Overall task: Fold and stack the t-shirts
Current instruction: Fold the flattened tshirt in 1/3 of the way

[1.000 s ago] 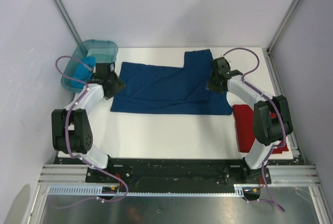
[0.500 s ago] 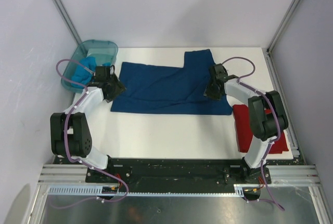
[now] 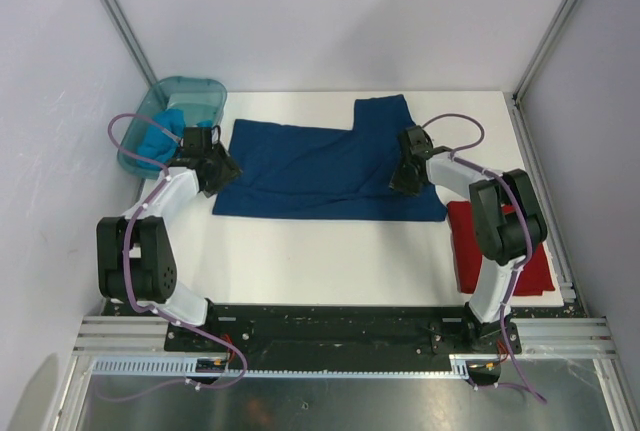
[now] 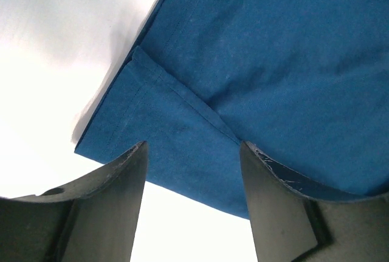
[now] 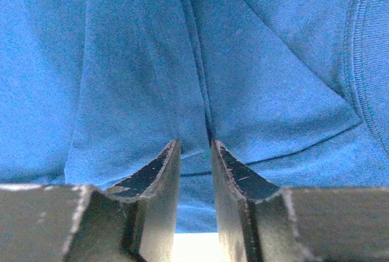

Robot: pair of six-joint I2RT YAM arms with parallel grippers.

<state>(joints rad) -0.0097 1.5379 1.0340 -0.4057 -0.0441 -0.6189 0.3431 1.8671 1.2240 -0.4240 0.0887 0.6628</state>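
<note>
Navy cloth is lying flat across the middle of the table: the navy shirt, partly doubled over, with one flap reaching toward the far edge. The red shirt is sitting folded at the right beneath the right arm, and the turquoise shirt is bunching in the tub at far left. The left gripper is hovering at the navy shirt's left hem corner, jaws standing wide astride the edge with nothing between them. The right gripper is sitting low over the shirt's right side, jaws nearly together with a slim gap. A crease is running into that gap, but whether cloth is nipped cannot be told. The shirt is looking light, thin and limp, likely to sag and drag rather than hold shape, so it is probably best pinched at a doubled hem or seam, at both ends together.
</note>
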